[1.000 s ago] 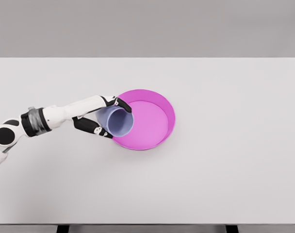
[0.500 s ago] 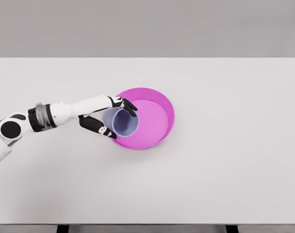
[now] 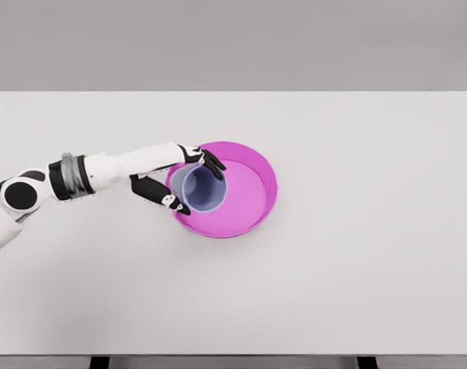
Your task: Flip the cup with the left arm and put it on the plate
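A pale blue translucent cup (image 3: 200, 187) stands nearly upright, mouth up, over the left part of the magenta plate (image 3: 253, 192). My left hand (image 3: 189, 181) is shut on the cup, with black-tipped fingers (image 3: 213, 161) curling round its far side and the thumb (image 3: 172, 202) on its near side. The left arm reaches in from the left edge across the white table (image 3: 333, 269). Whether the cup's base touches the plate cannot be told. My right arm is out of view.
The left hand has carried the cup rightward over the plate's left side and turned it from tilted towards the camera to nearly upright.
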`<state>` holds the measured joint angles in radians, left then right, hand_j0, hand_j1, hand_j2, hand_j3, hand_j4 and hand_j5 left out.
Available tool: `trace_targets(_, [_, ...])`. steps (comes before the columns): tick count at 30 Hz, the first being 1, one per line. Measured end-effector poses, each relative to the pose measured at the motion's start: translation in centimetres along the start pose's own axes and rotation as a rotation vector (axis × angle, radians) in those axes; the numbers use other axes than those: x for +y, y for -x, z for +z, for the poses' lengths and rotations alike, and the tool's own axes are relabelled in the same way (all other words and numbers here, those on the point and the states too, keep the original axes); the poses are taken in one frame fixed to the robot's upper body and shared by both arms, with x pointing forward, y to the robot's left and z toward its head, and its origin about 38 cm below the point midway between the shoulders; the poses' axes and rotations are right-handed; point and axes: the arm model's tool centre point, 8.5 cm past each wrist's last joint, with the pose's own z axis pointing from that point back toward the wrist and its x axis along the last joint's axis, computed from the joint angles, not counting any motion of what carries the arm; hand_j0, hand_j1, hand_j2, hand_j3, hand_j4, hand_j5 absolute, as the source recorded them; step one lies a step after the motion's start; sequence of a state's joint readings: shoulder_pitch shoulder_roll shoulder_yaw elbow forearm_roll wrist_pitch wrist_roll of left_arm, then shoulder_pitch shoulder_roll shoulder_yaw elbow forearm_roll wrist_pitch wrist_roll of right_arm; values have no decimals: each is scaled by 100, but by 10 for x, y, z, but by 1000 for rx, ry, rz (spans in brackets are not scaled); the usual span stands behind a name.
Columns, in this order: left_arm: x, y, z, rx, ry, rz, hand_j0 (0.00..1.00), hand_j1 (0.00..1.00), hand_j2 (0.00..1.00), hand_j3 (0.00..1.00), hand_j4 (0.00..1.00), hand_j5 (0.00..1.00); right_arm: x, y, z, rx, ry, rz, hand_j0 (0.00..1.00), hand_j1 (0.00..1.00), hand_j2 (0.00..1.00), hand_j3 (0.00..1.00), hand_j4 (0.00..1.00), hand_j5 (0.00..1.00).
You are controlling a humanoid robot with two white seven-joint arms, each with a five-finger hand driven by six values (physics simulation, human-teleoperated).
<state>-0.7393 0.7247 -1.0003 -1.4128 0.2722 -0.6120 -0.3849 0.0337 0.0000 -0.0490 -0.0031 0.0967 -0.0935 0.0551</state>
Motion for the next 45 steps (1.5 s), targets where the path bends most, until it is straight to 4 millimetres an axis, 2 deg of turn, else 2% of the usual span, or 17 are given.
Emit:
trace_targets(7, [-13,1,-7,-7,35,18,66,66,66,66,66,66,0,0,0,0,0,0,100,100,100,100,100,100])
trace_targets(11, [-13,1,-9,-8,43,16,66,66,66,66,66,66,0,0,0,0,0,0,100,100,100,100,100,100])
trace_targets(13, [-6,-2,-13,-14,51,-3,66,66,66,66,66,66,0,0,0,0,0,0,100,100,100,100,100,100])
trace_targets(22, [-17,-3,-24,-27,104,15,66,66,66,66,66,66,0,0,0,0,0,0,100,100,100,100,100,100])
trace_targets(26, [-10,-7,-29,-35,113,-4,66,66,66,66,66,66,0,0,0,0,0,0,100,100,100,100,100,100])
trace_targets(36, [-19,-7,-43,-52,143,10,66,66,66,66,66,66,0,0,0,0,0,0,100,100,100,100,100,100])
trace_targets(45, [-19,-4,-50,-50,144,11,66,66,66,66,66,66,0,0,0,0,0,0,100,100,100,100,100,100])
